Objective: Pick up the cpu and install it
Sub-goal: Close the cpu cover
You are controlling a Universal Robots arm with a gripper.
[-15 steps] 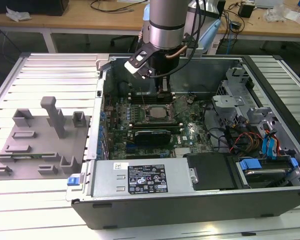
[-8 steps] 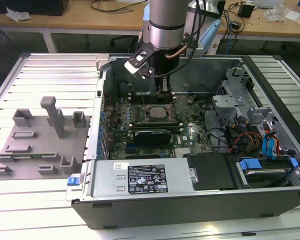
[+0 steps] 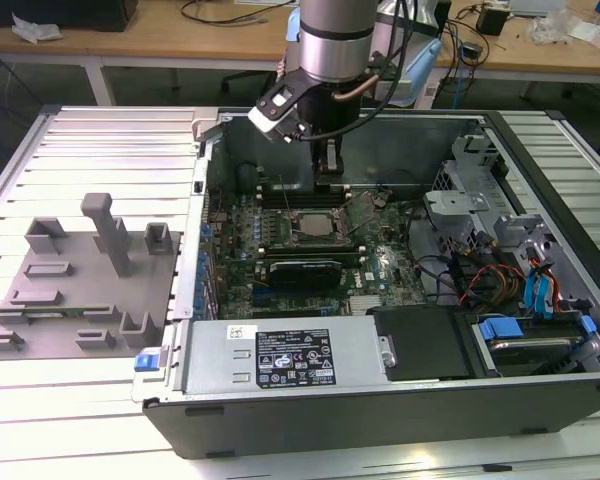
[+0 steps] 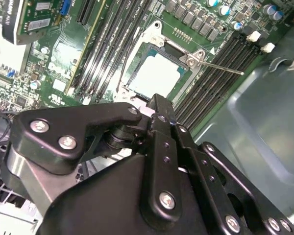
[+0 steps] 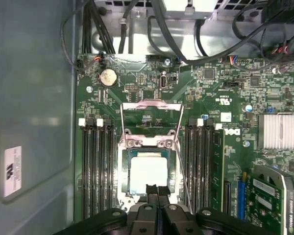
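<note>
One big slatted metal table carries everything for you, and on it lies the open computer case, side panel off and the inside facing up. On the exterior view's left, beside the case, sits the grey fixture plate with its upright blocks. Inside the case you have the green motherboard spread flat, and your arm comes straight down over it. The gripper hangs above the far side of the socket. In both wrist views its black fingers are pressed together with nothing between them. Look at the socket: the metal load plate is flipped up and open, and rows of memory slots flank it on both sides. The cpu lies flat inside the socket frame, pale top up, square to the frame, and it shows in the second wrist view too. The fingertips hang clear above it, and they do not touch it. The thin socket lever stands up from the socket's corner.
</note>
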